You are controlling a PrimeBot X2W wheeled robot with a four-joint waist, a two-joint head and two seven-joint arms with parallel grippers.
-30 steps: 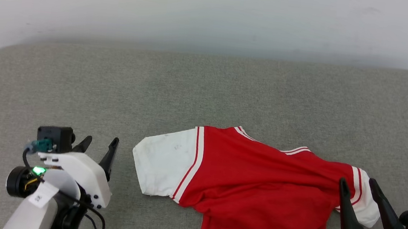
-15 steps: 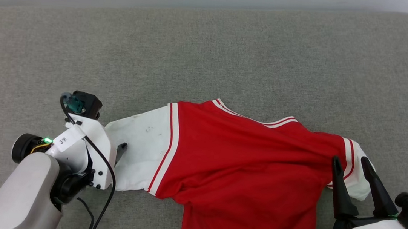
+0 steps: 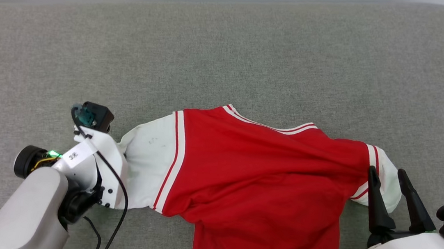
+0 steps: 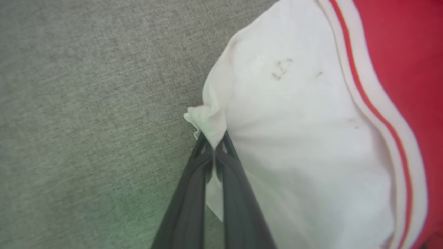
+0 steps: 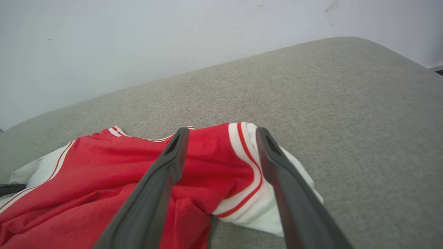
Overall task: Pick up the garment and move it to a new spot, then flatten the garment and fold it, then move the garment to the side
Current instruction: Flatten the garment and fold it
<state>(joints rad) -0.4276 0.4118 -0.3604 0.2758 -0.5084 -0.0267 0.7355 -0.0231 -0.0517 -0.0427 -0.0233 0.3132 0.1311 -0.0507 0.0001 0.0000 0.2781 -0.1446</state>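
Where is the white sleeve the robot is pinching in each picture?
Head view: the white sleeve lies left of middle, beside the robot's white wrist.
Left wrist view: it spreads across the middle and right, its edge pinched in the left tool.
Right wrist view: small, at the far left edge.
Shared landmark: the striped trim where sleeve meets red.

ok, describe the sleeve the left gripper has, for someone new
On the grey cushion lies a red shirt with white sleeves. Take the sleeve at its left end. Its edge is bunched in the shut left gripper and bears faint dark marks; the other sleeve lies loose.
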